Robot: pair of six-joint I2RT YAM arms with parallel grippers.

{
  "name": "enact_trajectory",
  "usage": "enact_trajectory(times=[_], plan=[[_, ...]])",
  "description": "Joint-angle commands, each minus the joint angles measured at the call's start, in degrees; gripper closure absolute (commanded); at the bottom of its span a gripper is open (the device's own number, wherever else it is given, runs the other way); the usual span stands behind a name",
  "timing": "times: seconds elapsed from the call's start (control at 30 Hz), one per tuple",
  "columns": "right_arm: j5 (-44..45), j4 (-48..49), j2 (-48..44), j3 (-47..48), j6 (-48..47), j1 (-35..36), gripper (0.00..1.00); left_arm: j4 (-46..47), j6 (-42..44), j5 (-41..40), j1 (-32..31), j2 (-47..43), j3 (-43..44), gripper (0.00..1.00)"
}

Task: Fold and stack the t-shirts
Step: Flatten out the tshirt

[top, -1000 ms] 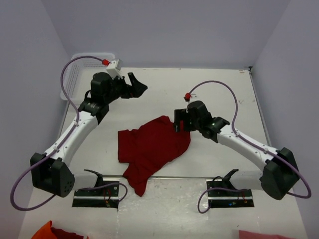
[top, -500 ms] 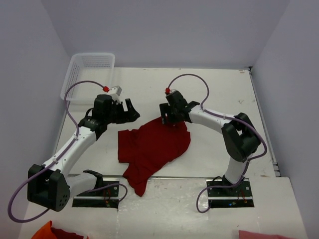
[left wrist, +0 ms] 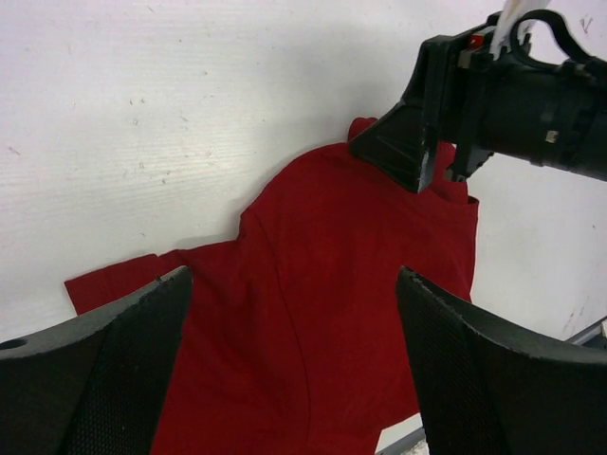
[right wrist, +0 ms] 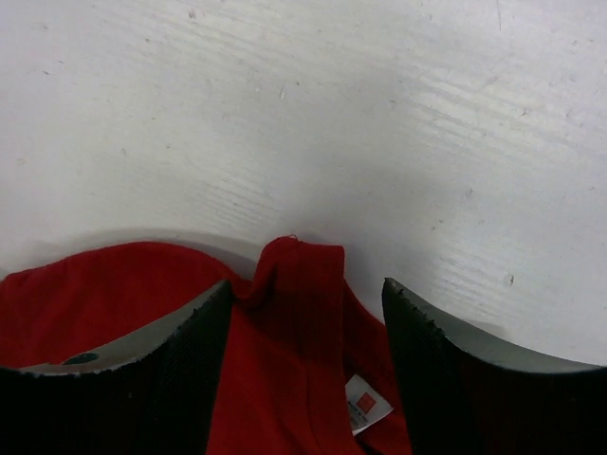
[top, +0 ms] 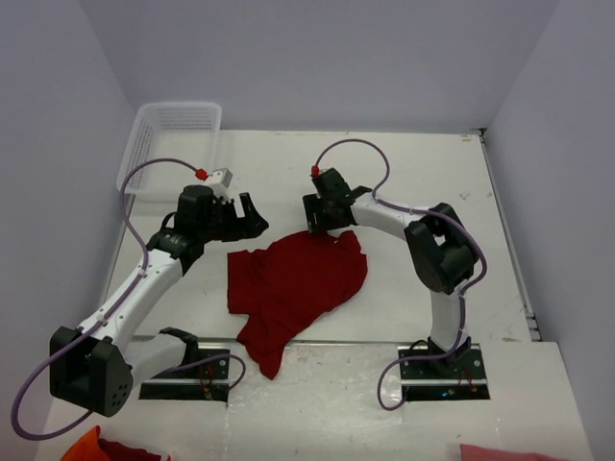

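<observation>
The white bench [top: 413, 173] carries a single dark red t-shirt [top: 293, 283]. It lies about midway between the left and right edges, with its lower end reaching towards the near edge. It is rumpled and loosely spread, not squared up, and I see no clean fold in it and no stack anywhere, so I judge the task barely begun. Flattening, folding and stacking all remain to be done.

The white mesh basket [top: 173, 130] sits at the far left corner, standing upright, and no cloth shows inside it. Scraps of orange-red [top: 91, 447] and pink cloth [top: 500, 451] show beyond the near edge; I cannot tell what they are.

The left gripper [top: 254, 215] hangs just beyond the shirt's far left side, jaws spread wide with nothing between them. The right gripper [right wrist: 305, 289] is down at the shirt's far edge. Its jaws stand apart on either side of a raised ridge of collar, not yet pinching it.

The small white neck label [right wrist: 365, 403] lies just inside that collar.
</observation>
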Motion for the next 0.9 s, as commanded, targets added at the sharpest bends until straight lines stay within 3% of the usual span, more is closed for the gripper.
enact_trajectory(times=[0.0,0.1,0.2,0.23,0.4,0.6,0.87], plan=[[-1.44,-0.69,0.68,1.93,-0.36,-0.3,0.35,-1.49,0.97,0.39,0.14,-2.09,0.84,0.11],[-1.88,-0.08,1.12,1.66,-0.09,-0.21,0.44,-1.93,1.59,0.04,0.14,-2.44,1.46,0.11],[-1.8,-0.08,1.65,2.54,-0.53,-0.3,0.76,-2.19,1.85,-0.05,0.14,-2.18,1.99,0.1],[-1.45,-0.16,1.65,2.8,-0.62,-0.47,0.99,-2.19,1.94,-0.05,0.14,-2.18,1.9,0.1],[6.0,-1.3,-2.03,5.35,-1.93,-0.56,1.0,-2.37,2.73,-0.84,0.14,-2.01,0.85,0.1],[16.56,-13.94,-6.34,13.53,-1.15,-4.85,1.0,-3.07,2.38,-2.07,0.14,-0.78,0.23,0.11],[18.5,-14.49,-12.41,4.31,1.84,-14.7,1.0,-1.05,1.86,0.65,0.14,1.42,0.49,0.11]])
